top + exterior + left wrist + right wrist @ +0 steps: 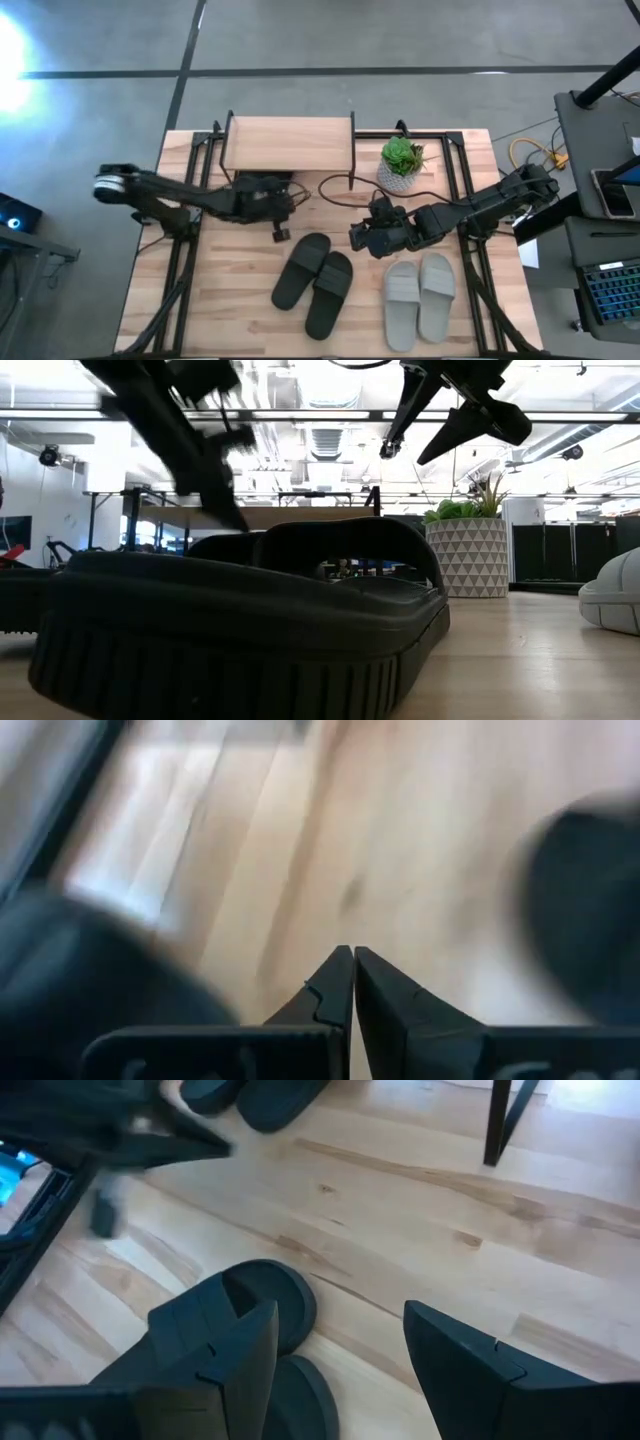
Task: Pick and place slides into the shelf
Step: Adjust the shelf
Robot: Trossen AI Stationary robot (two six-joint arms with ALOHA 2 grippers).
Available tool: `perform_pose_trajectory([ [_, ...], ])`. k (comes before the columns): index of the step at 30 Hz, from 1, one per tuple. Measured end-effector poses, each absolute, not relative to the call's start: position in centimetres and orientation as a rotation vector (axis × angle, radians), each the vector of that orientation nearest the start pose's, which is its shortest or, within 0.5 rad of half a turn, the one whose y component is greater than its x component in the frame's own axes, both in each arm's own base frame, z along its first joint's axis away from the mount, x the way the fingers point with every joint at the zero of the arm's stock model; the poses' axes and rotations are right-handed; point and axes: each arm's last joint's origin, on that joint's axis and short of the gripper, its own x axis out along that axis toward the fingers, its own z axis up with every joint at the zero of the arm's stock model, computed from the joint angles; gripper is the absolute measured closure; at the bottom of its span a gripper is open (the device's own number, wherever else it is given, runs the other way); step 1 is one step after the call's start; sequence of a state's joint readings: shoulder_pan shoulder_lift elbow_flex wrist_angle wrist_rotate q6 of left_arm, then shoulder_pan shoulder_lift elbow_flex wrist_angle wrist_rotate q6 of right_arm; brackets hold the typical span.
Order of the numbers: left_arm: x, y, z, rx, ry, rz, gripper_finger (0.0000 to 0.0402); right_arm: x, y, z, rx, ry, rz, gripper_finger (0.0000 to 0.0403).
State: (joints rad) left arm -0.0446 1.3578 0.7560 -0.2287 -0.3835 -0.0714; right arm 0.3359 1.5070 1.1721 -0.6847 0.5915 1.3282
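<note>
Nearest sandal: black slide (240,625) lies flat beside its mate (300,270) mid-table, not yet shelved.
Right gripper (340,1355): I hang above that pair with fingers half open, holding nothing, probably lining up a grab.
Left gripper (353,982): pressed together and empty, close by the shelf (290,143).
Grey slides (420,295): side by side, waiting nearer my right arm.
Plant pot (400,165): beside the shelf; I should steer around it.

Shelf at the far edge, slides on the near half of the table.
The shelf (289,143) stands far-centre on the table (230,300), with the potted plant (401,163) just right of it. Nearer, one pair of slides (314,279) lies centre; another pair (420,294) lies right of it. The left gripper (281,233) and right gripper (362,238) hang between shelf and slides.
</note>
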Motion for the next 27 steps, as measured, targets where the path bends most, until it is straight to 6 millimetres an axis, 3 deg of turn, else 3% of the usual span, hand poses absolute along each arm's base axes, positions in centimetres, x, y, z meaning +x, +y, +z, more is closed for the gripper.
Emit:
perform_pose_trajectory([
  [4, 24.1, -3.0, 24.4, 0.016, 0.624, 0.209, 0.0401, 29.3, 8.5, 26.6, 0.78, 0.577, -0.741, 0.02],
  [6, 22.7, -3.7, 25.5, -0.061, 0.594, 0.196, 0.0401, 29.3, 8.6, 26.6, 0.79, 0.604, -0.721, 0.0212],
  [11, 19.2, -4.6, 25.5, -0.2, 0.672, 0.215, 0.0401, 29.2, 8.6, 26.4, 0.84, 0.618, -0.727, 0.024],
  [16, 16.8, -5.6, 26.1, -0.3, 0.682, 0.178, 0.0401, 29.4, 8.7, 26.6, 0.871, 0.595, -0.715, 0.027],
  [22, 15.6, -5.7, 28.4, -0.395, 0.56, 0.137, 0.0401, 30.4, 8.2, 28.6, 0.91, 0.525, -0.685, 0.0352],
  [24, 15.1, -5.4, 28.9, -0.439, 0.516, 0.176, 0.0401, 30.9, 7.1, 29.8, 0.912, 0.491, -0.689, 0.0382],
  [27, 14.3, -4.8, 29.6, -0.458, 0.444, 0.218, 0.0401, 31.8, 5.0, 32.2, 0.888, 0.422, -0.69, 0.039],
])
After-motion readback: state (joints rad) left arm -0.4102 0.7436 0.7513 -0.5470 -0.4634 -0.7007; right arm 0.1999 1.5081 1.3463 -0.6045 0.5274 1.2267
